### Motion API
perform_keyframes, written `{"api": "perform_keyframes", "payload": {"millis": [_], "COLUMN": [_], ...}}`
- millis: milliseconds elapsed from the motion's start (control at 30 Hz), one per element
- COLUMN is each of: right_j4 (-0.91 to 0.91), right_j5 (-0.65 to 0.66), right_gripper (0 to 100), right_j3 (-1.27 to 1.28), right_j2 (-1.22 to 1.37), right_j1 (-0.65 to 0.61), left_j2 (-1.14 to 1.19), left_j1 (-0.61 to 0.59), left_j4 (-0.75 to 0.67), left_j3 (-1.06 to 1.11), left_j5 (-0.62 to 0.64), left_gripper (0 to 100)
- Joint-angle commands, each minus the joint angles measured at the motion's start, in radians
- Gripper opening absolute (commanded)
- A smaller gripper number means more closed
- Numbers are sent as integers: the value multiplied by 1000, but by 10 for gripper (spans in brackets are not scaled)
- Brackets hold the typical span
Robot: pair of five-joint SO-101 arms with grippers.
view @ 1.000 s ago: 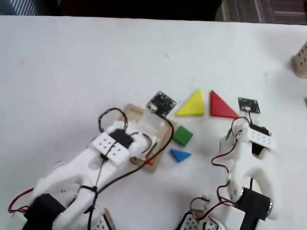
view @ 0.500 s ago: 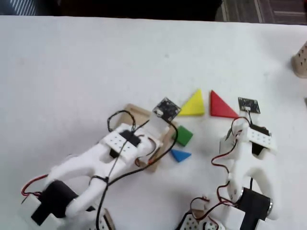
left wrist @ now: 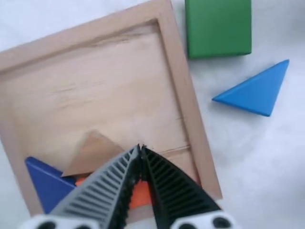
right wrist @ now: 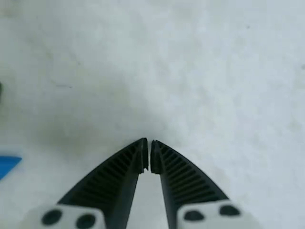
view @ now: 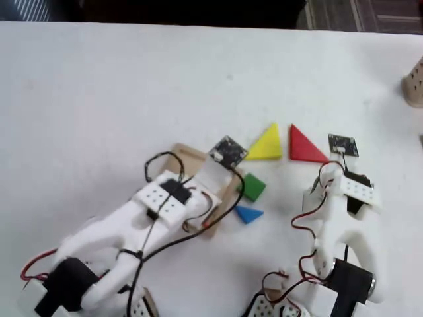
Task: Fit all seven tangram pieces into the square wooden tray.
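Black-ribbed left gripper (left wrist: 140,151), jaws clenched on nothing, hangs over the wooden tray (left wrist: 183,105), which holds an orange piece (left wrist: 141,195) and a blue piece (left wrist: 45,183). Right gripper (right wrist: 147,156), also clenched empty, is well apart from the tray. Just outside the tray: green square (left wrist: 218,27), blue triangle (left wrist: 257,90). Beyond: yellow triangle (view: 264,143), red triangle (view: 304,145).

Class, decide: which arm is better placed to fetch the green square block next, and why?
Left, probably. The left gripper hangs over the square wooden tray, with the green square block just beyond the rim; the right gripper sits over bare table.

White arms (view: 112,231), black ribbed tools (left wrist: 141,149), red-black cables (view: 294,221).
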Motion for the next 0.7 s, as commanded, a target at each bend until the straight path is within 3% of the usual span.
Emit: {"api": "perform_keyframes", "payload": {"millis": [0,133,300,467,667], "right_j4": [-1,-1,-1,-1,-1], "right_j5": [14,14,14,14,14], "right_gripper": [21,21,21,21,21], "right_j3": [-8,-8,-8,-6,-6], "right_j2": [-38,-38,-38,-38,-38], "right_j1": [-13,-13,-13,-13,-13], "left_j2": [-79,-122,-50,105,136], "left_j1": [7,-68,-208,-199,-165], "left_j4": [5,0,-104,-158,-121], "left_j3": [-46,-49,-54,-83,-97], "left_j5": [6,8,28,58,58], "left_gripper": [22,22,22,22,22]}}
